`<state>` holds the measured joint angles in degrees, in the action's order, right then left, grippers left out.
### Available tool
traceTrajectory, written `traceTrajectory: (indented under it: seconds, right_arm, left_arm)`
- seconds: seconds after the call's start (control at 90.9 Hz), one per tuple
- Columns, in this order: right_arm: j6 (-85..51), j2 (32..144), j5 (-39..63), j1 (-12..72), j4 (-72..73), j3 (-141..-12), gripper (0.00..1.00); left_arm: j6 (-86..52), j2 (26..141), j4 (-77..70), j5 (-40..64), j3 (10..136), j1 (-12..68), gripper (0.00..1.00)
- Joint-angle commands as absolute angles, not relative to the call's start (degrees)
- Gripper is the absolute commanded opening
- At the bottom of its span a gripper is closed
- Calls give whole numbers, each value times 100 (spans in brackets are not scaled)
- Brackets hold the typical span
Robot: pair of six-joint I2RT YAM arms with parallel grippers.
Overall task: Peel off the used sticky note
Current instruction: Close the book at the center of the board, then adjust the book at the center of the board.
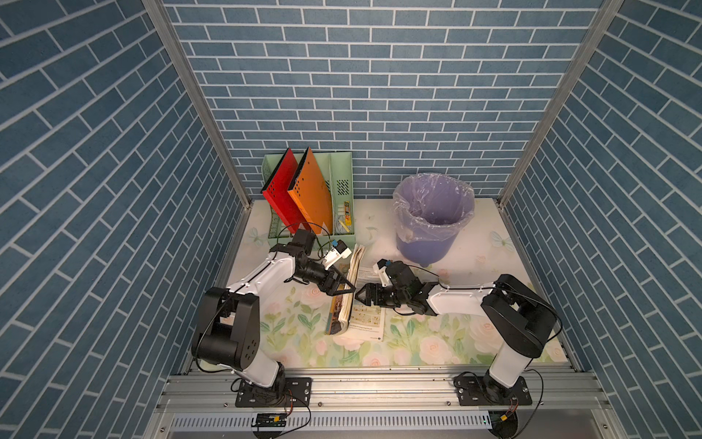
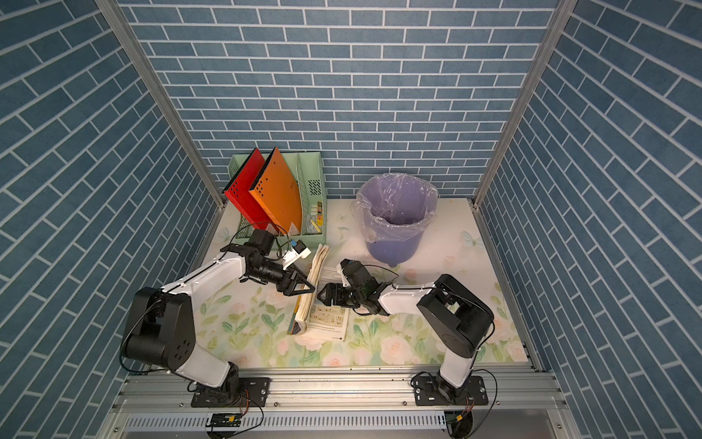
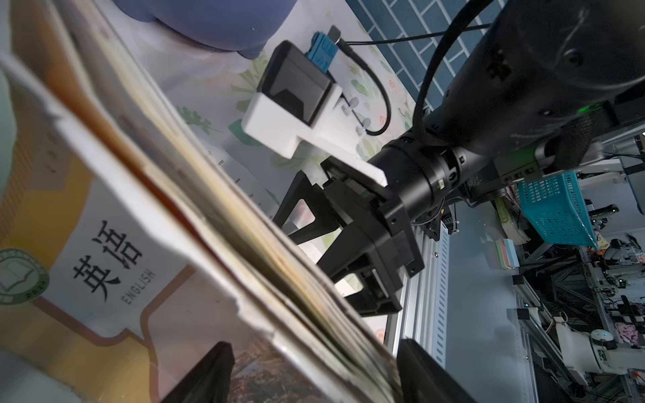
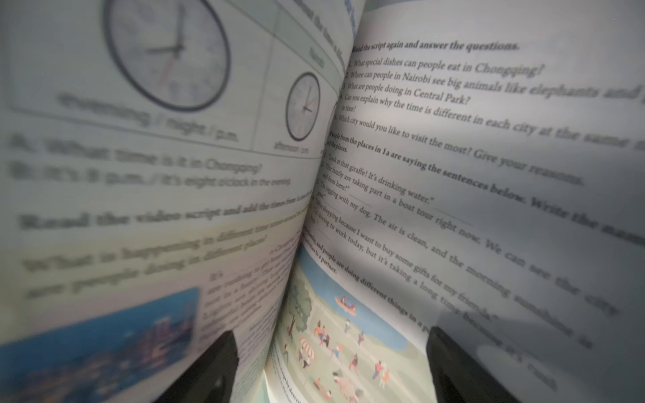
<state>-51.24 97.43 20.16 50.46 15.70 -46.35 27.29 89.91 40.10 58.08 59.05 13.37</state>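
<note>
On the table [image 1: 475, 330] the book [image 1: 370, 323] stands half open, left claw [image 1: 351, 289] wide astride its raised pages, right claw [image 1: 360, 296] wide and empty at the spread; no sticky note shows, so peeling looks undone.

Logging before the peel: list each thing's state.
textbook: open, part of pages raised upright
left gripper: jaws astride raised pages, grip unclear
right gripper: open, facing the page spread
trash bin: upright, lined, looks empty
file organizer: upright, holding red folder, orange folder
sticky note: not visible
</note>
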Motion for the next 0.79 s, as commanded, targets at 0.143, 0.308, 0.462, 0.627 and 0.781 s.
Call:
traceTrajectory:
  seconds: [0.143, 0.308, 0.462, 0.627, 0.781]
  right_arm:
    - [-4982, 8419, 1685, 4783, 661, -4094, 86]
    - [-5011, 7896, 1538, 4597, 457, -3707, 87]
    - [-5027, 7905, 1437, 4582, 429, -3674, 87]
    - [-5008, 8158, 1200, 4579, 183, -3803, 87]
    - [-4956, 8465, 1012, 4684, 127, -4061, 84]
  left_arm:
    - [2668, 9067, 4101, 5724, 5988, 1563, 79]
    - [2698, 8920, 4344, 5694, 6232, 1827, 81]
    - [2714, 8937, 4377, 5509, 6283, 1822, 81]
    - [2648, 8935, 4213, 4971, 6014, 1681, 81]
    - [2632, 8915, 4052, 4615, 5698, 1545, 81]
